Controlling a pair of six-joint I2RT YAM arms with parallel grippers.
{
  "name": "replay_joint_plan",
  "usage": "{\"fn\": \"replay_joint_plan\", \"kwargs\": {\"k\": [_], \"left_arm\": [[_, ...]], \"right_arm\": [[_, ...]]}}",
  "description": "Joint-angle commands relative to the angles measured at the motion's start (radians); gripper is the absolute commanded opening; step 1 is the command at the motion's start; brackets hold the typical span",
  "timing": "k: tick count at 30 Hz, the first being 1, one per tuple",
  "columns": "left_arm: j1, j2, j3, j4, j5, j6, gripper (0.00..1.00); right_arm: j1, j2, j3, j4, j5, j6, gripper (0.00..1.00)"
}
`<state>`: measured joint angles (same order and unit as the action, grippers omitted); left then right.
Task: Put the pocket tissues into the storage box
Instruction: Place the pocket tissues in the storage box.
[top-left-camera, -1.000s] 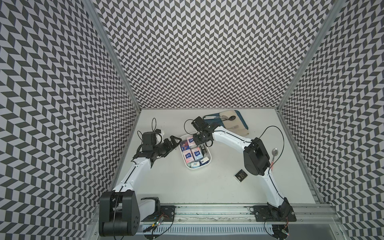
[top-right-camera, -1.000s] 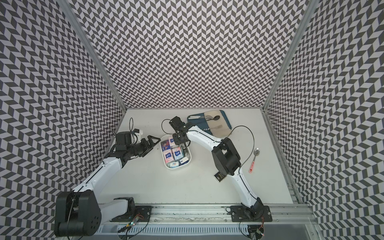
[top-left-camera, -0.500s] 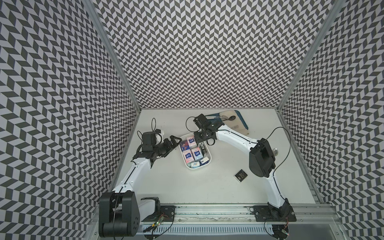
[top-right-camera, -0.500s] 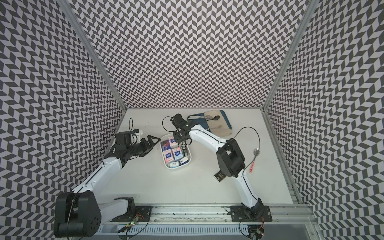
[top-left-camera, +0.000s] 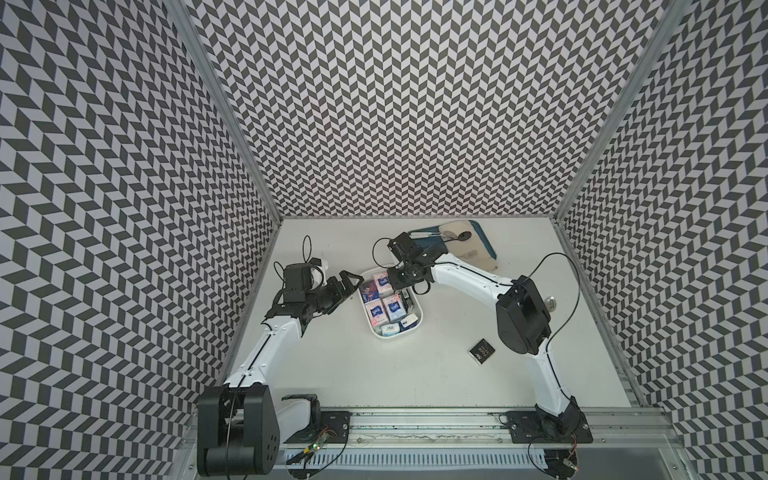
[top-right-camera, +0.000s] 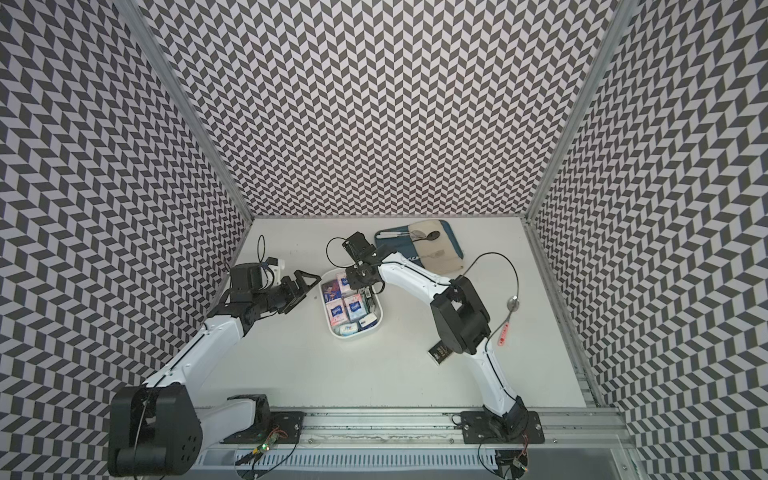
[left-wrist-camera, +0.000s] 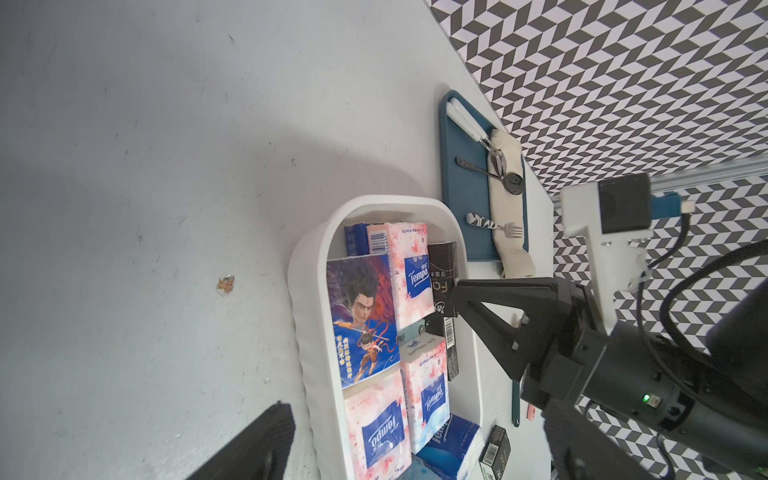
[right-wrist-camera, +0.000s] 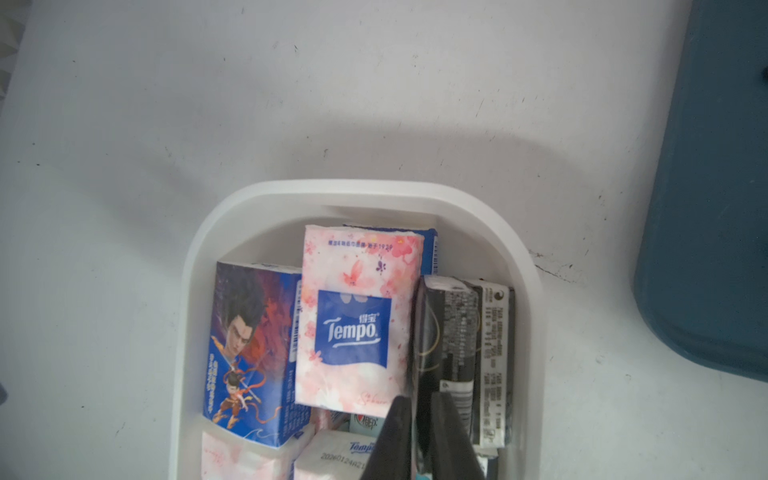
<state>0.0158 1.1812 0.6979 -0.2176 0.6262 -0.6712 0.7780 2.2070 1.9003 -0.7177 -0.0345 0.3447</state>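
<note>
My right pincer (right-wrist-camera: 420, 405) pinches a black packet (right-wrist-camera: 457, 332) standing edgewise inside the storage box (right-wrist-camera: 361, 189), right side; my left pincer (top-left-camera: 349, 292) gapes nearby. Next: seat it, release.

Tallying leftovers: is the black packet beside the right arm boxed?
Out: black packet lies on the table, apart from the storage box.

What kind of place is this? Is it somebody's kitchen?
Most likely a robot test booth, not a kitchen. Two robot arms, the left arm and the right arm, are bolted to a metal rail, and zigzag-patterned walls close in a white table on three sides.
</note>
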Motion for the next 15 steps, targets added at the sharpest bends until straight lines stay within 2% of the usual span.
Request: {"fn": "replay_joint_plan", "kwargs": {"k": [1, 4, 8, 11, 15], "left_arm": [[0.006, -0.020, 0.023, 0.004, 0.026, 0.015, 1.00], [-0.010, -0.006, 0.050, -0.019, 0.046, 0.047, 1.00], [-0.081, 0.023, 0.126, -0.099, -0.014, 0.137, 1.00], [-0.155, 0.040, 0.166, -0.118, -0.077, 0.166, 1.00], [-0.227, 0.059, 0.182, -0.092, -0.122, 0.168, 1.00]], "right_arm": [[-0.006, -0.053, -0.009, 0.037, -0.011, -0.003, 0.22], [-0.013, -0.149, -0.070, 0.064, -0.011, -0.005, 0.34], [-0.024, -0.303, -0.226, 0.081, 0.011, 0.016, 0.47], [-0.049, -0.433, -0.381, 0.081, 0.011, 0.071, 0.55], [-0.109, -0.618, -0.613, 0.087, -0.047, 0.170, 0.61]]}}
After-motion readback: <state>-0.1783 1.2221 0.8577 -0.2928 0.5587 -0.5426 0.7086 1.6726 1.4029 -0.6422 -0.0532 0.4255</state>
